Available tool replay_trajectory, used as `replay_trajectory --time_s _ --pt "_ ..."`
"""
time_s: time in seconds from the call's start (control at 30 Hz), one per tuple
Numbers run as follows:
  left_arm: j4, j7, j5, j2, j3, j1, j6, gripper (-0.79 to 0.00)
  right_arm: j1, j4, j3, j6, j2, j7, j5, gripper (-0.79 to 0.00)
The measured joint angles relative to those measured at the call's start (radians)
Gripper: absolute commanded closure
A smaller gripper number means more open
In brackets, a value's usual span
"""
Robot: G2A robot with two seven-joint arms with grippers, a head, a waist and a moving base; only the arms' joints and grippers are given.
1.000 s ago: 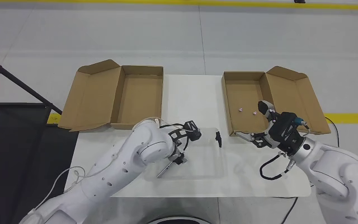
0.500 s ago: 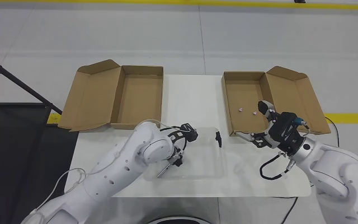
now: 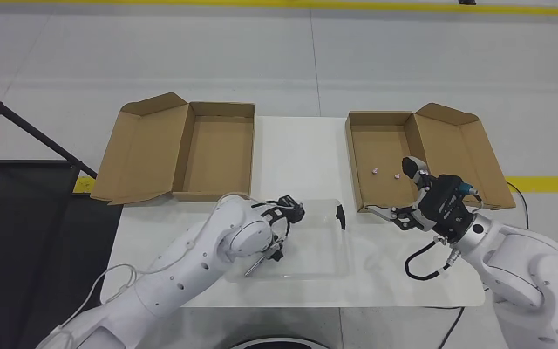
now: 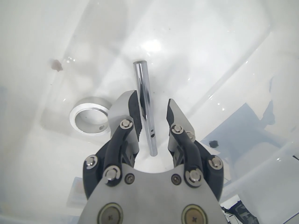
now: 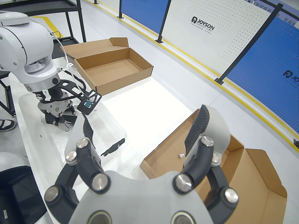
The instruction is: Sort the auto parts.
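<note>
Left box: an open cardboard box (image 3: 218, 153) sat at the far left of the white table (image 3: 296, 148), flap folded out to the left, its brown floor bare.
Tray: a clear plastic tray (image 3: 323, 253) lay at the near middle of the table, between the two boxes and nearer than both.
Left gripper: it (image 4: 152, 100) hung low inside the left end of the tray, jaws apart with one on each side of the rod. One pad (image 4: 135, 110) sat just beside the rod; whether it touched could not be told.
Rod: a shiny metal rod (image 4: 142, 82) lay flat on the tray floor, running between the jaws and out past the fingertips.
Ring: a metal ring (image 4: 92, 131) lay flat in the tray just beside the gripper, apart from the rod.
Black piece: a small black part (image 3: 341, 215) sat at the far right part of the tray.
Right box: a second open cardboard box (image 3: 384, 148) sat at the far right, flap folded out to the right, with two small pale parts (image 3: 397, 175) on its floor.
Right gripper: it (image 5: 143, 115) hung above the near left corner of the right box, jaws spread wide and holding nothing.
</note>
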Motion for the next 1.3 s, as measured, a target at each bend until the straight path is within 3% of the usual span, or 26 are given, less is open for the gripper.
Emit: replay_trajectory --time_s 0.23,0.43,0.6,0.93,1.3 --pt "0.030 -0.026 -0.002 -0.008 0.014 -0.012 0.019 -0.305 0.000 0.000 0.000 0.000 0.000 0.000 0.000 -0.785" --pt "0.056 -0.025 -0.015 -0.015 0.021 -0.025 0.014 -0.169 0.000 0.000 0.000 0.000 0.000 0.000 0.000 -0.785" --pt "0.071 -0.030 -0.018 -0.020 0.026 -0.033 0.017 0.000 0.000 0.000 0.000 0.000 0.000 0.000 0.000 -0.785" --pt "0.040 -0.017 -0.043 -0.013 -0.018 -0.022 0.005 0.000 0.000 0.000 0.000 0.000 0.000 0.000 0.000 -0.785" --pt "-0.117 0.058 -0.132 0.046 -0.235 0.111 -0.110 0.000 0.000 0.000 0.000 0.000 0.000 0.000 0.000 -0.785"
